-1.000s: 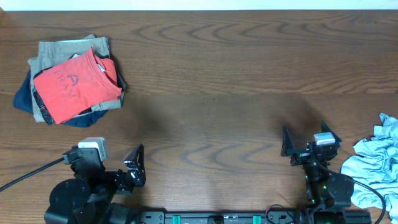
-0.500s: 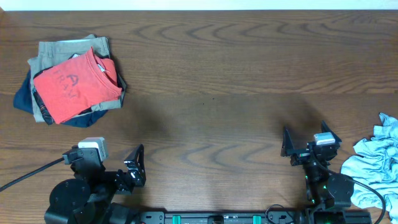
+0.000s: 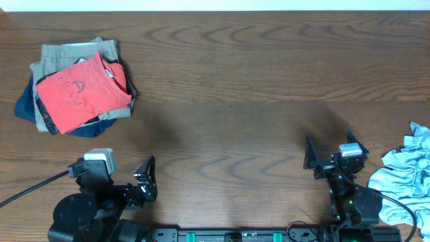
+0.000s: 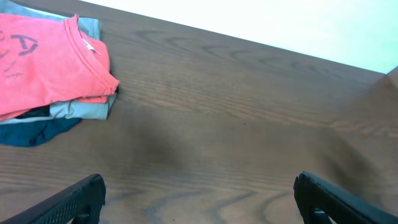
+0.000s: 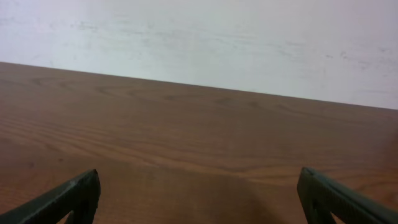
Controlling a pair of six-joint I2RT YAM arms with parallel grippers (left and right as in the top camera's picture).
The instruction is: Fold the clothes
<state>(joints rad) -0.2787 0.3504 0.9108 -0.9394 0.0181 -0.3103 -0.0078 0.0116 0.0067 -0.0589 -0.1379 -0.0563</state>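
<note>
The grained wood table (image 3: 235, 81) carries the coral T-shirt (image 3: 80, 94), folded flat atop a stack (image 3: 50, 59), far left. Left gripper (image 4: 199, 180) and right gripper (image 3: 330, 149) crouch at the near edge, jaws wide apart, empty.

Coral-red T-shirt (image 3: 80, 94) hides most of the folded pile (image 3: 60, 54) beneath

The left arm (image 3: 94, 210) is showing a matte black body on a round base, with a pale grey camera block (image 3: 100, 160) and a black cable (image 3: 33, 187) trailing away. The right arm (image 3: 366, 205) is wearing the same black, a white block (image 3: 350, 150) and small green lights (image 3: 350, 200) glowing. The left gripper (image 4: 199, 183) and right gripper (image 5: 199, 180) are carrying dark, wedge-shaped fingers (image 4: 68, 202).
</note>
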